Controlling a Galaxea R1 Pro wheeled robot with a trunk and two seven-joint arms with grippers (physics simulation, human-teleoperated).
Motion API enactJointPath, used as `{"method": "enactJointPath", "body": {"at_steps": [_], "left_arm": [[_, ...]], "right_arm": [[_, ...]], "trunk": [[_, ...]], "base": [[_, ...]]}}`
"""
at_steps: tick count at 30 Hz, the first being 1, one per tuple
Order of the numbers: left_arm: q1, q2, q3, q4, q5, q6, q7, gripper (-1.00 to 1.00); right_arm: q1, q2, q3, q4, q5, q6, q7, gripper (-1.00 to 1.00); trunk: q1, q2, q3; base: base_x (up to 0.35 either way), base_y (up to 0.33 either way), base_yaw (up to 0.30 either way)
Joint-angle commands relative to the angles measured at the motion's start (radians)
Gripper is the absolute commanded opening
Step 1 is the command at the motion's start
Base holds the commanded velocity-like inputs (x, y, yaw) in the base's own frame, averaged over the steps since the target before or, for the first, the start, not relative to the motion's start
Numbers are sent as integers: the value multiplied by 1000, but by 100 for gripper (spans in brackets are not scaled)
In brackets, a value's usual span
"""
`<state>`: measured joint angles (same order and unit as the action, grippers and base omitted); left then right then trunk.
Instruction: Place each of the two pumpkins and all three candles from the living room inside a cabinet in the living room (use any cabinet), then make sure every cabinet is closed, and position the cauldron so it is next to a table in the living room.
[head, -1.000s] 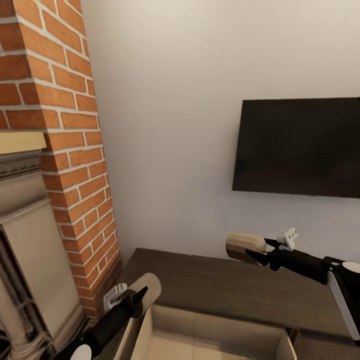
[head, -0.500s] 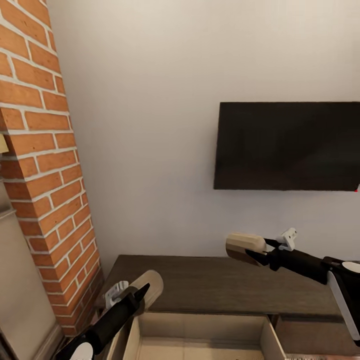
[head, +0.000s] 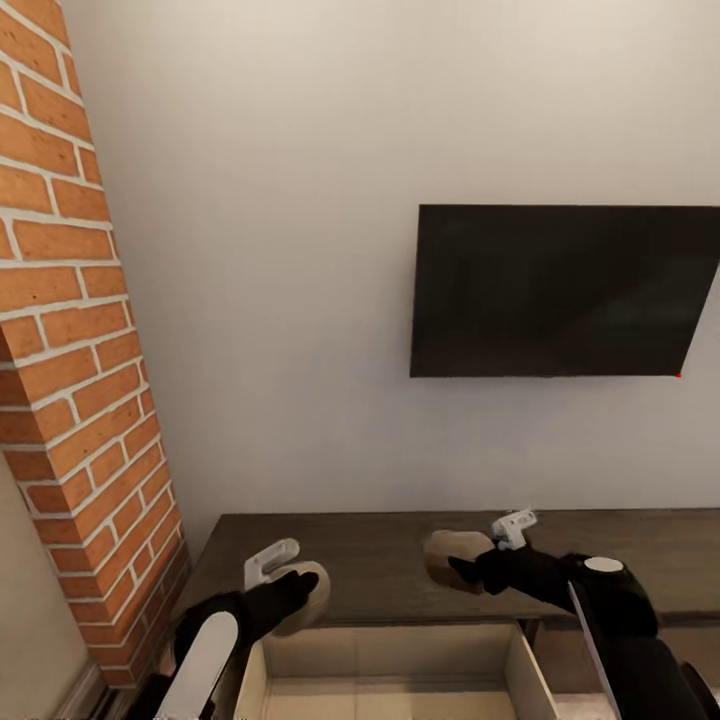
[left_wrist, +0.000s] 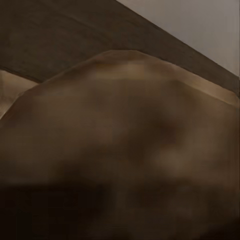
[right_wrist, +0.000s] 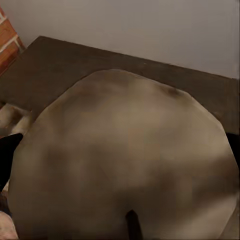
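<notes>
Two candles: one in each gripper, both low in the head view, above the cabinet.
Left candle (head: 303, 592): stubby cream-beige cylinder, matte, lower left of centre, over the near edge of the cabinet top. In the left wrist view (left_wrist: 120, 145) it is a blurred beige-brown mass.
Right candle (head: 452, 556): same cream-beige stub, lower centre, over the cabinet top. In the right wrist view (right_wrist: 125, 155) its round face shows a small dark wick at the lower edge.
Left gripper (head: 290, 595): black fingers closed against the left candle; white bracket above the wrist.
Right gripper (head: 470, 570): black fingers clamped on the right candle, pointing toward frame left.
Left arm: rises from the bottom left corner, white forearm, black wrist, angled up and to the right.
Right arm: enters from the bottom right, black with a white stripe, reaching left.
Cabinet (head: 400, 545): long, low, dark-brown wood grain, flat top, across the lower frame.
Drawer (head: 390, 655): open, pale wood interior, bottom centre, below both candles.
Television (head: 560, 290): flat black rectangle, wall-mounted, right of centre.
Wall (head: 280, 250): plain off-white, smooth.
Fireplace (head: 70, 330): orange-red brick with pale mortar, left edge.
</notes>
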<state>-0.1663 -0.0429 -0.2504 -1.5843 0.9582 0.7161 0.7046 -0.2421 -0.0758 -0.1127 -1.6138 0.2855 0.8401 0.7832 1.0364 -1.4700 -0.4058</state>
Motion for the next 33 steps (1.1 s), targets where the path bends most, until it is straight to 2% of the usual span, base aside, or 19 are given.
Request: {"method": "enactJointPath", "body": {"at_steps": [1,2,5,7,9,10,12,13,16,17,18,20,22,23,24,26,30,31,33], "left_arm": [[-4,-3,-1,1,9,4,23,-100],[-16,-9,-5,8,2,14,43,-100],[-25,-11,-10,24,-2,17,47,-100],[-37,-17,-13,61,-4,18,48,-100],[-60,-23,-18,115,-6,16,45,-100],[-79,-26,-34,162,-14,10,43,-100],[-121,-32,-72,268,-40,-10,38,-100],[-184,-50,-95,429,-56,-57,30,-100],[-218,-61,-101,513,-59,-69,14,-100],[-227,-64,-102,535,-59,-63,-1,-100],[-230,-64,-103,543,-60,-61,-10,-100],[-233,-65,-103,553,-59,-59,-17,-100],[-237,-64,-104,578,-60,-57,-26,-100],[-255,-57,-104,640,-66,-61,-96,-100],[-261,-53,-102,652,-68,-62,-109,-100],[-273,-49,-100,663,-69,-67,-116,-100],[-325,-41,-98,749,-70,-73,-121,-100],[-351,-44,-100,803,-69,-74,-123,-100],[-369,-46,-103,843,-68,-75,-123,-100]], "right_arm": [[-2,1,5,-1,22,47,10,-100],[-5,2,25,-1,61,112,7,-100],[-5,3,30,1,67,120,2,-100],[-7,5,53,26,76,122,-21,-100],[-11,8,94,77,82,124,-55,-100],[-15,15,120,121,83,124,-86,-100],[-24,57,149,205,85,122,-151,-100],[-52,128,165,321,88,119,-232,-100],[-99,169,168,451,87,91,-299,-100],[-156,193,166,572,78,33,-377,-100],[-195,203,164,651,70,-10,-431,-100],[-239,218,162,744,52,-57,-485,-100],[-269,233,162,812,17,-87,-523,-100],[-306,250,162,901,-12,-104,-546,-100],[-338,250,161,956,-17,-106,-550,-100],[-363,250,161,998,-21,-114,-553,-100],[-383,250,159,1033,-23,-173,-557,-100],[-386,250,158,1040,-23,-187,-573,-100],[-390,250,158,1047,-27,-195,-619,-100]], "trunk": [[4,-8,-4],[8,-15,-7],[19,-36,-17],[27,-50,-23],[35,-64,-29],[38,-71,-32],[46,-85,-39],[50,-92,-42],[61,-113,-51],[65,-120,-54],[69,-127,-57],[77,-141,-64],[84,-155,-70],[88,-162,-73],[92,-169,-76],[100,-183,-83],[115,-211,-95],[115,-211,-95],[115,-211,-97]], "base": [[0,0,0],[0,0,0],[0,0,0],[0,0,0],[0,0,0],[0,0,0],[0,0,0],[0,0,0],[0,0,0],[0,0,0],[0,0,0],[0,0,0],[0,0,0],[0,0,0],[0,0,0],[0,0,0],[0,0,0],[0,0,0],[0,0,0]]}}
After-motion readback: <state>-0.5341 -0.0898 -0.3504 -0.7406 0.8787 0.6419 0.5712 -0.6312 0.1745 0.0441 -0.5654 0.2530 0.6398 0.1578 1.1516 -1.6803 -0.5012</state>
